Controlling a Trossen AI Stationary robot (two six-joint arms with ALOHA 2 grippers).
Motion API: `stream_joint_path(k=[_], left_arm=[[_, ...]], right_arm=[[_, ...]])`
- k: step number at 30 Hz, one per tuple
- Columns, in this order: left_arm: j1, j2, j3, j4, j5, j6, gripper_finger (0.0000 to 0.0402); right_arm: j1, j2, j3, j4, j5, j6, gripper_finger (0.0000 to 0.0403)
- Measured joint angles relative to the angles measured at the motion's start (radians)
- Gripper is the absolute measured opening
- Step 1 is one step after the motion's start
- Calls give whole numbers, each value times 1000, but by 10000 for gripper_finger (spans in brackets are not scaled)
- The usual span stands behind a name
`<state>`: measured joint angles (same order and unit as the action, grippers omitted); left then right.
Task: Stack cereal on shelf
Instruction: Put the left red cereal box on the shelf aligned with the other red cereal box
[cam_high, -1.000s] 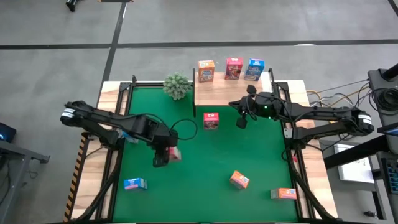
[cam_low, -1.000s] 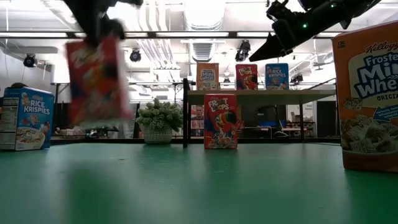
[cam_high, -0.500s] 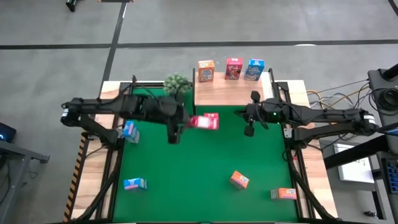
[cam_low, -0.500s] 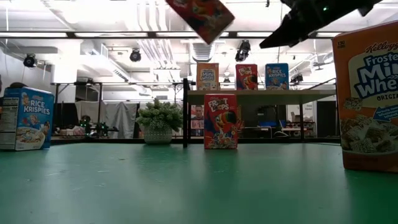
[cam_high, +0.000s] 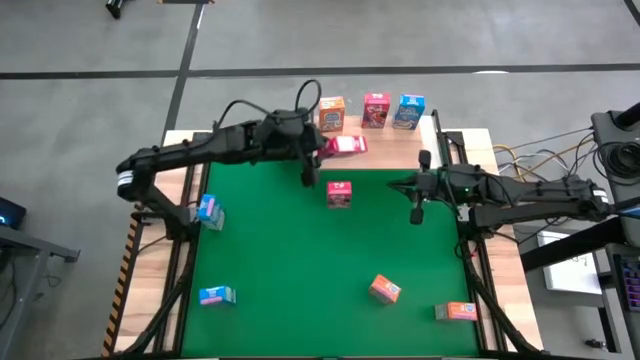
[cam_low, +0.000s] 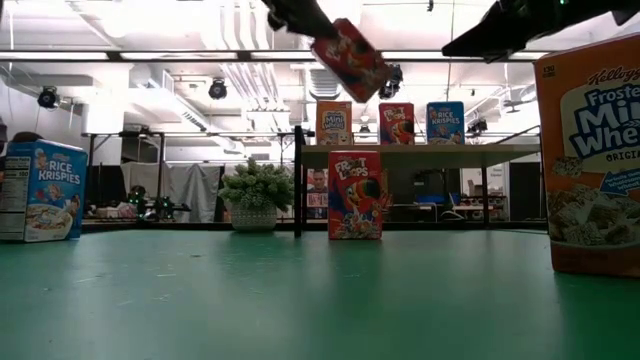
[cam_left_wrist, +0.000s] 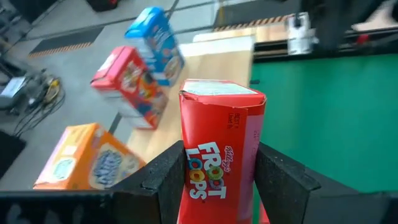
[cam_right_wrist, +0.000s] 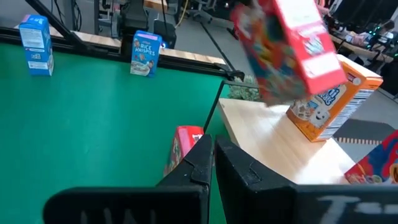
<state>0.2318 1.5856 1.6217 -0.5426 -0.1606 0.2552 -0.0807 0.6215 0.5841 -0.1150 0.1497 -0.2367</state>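
Observation:
My left gripper (cam_high: 333, 147) is shut on a red cereal box (cam_high: 347, 145) and holds it in the air over the near left part of the light wooden shelf (cam_high: 385, 146). An orange box (cam_high: 331, 113), a red one (cam_high: 376, 109) and a blue one (cam_high: 409, 110) stand along the shelf's far edge. Another red box (cam_high: 339, 193) stands on the green table in front of the shelf. My right gripper (cam_high: 407, 187) hangs shut above the table, right of that box, touching nothing. My left gripper pinches the red box between its two fingers (cam_left_wrist: 163, 182), one on each wide face, at the box's rear end (cam_left_wrist: 214, 186). The fingers come from the table's left, slanting down. The box sticks out ahead of them, tilted (cam_low: 348, 58), clear of the shelf.
Two blue boxes (cam_high: 209, 210) (cam_high: 216, 295) stand near the table's left edge. Two orange boxes (cam_high: 385, 289) (cam_high: 456, 311) stand near the front right. A small green plant (cam_low: 256, 195) stands left of the shelf's black post (cam_low: 297, 180).
My left gripper has carried the red box from the table's left middle up, toward the far edge and rightward until it hangs over the shelf, swinging round so the box points along the shelf. My right gripper, still shut, has drawn back toward the table's right edge.

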Motion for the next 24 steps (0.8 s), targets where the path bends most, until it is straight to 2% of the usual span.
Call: stream_joint_path(k=[4, 13, 24], left_arm=[[33, 59, 49, 16, 47, -15, 160], [58, 199, 186, -2, 52, 10, 160], [88, 246, 199, 32, 69, 17, 160]], right_arm=[[0, -32, -14, 1, 0, -3, 9], [0, -43, -16, 0, 1, 0, 9], [0, -43, -17, -1, 0, -8, 9]])
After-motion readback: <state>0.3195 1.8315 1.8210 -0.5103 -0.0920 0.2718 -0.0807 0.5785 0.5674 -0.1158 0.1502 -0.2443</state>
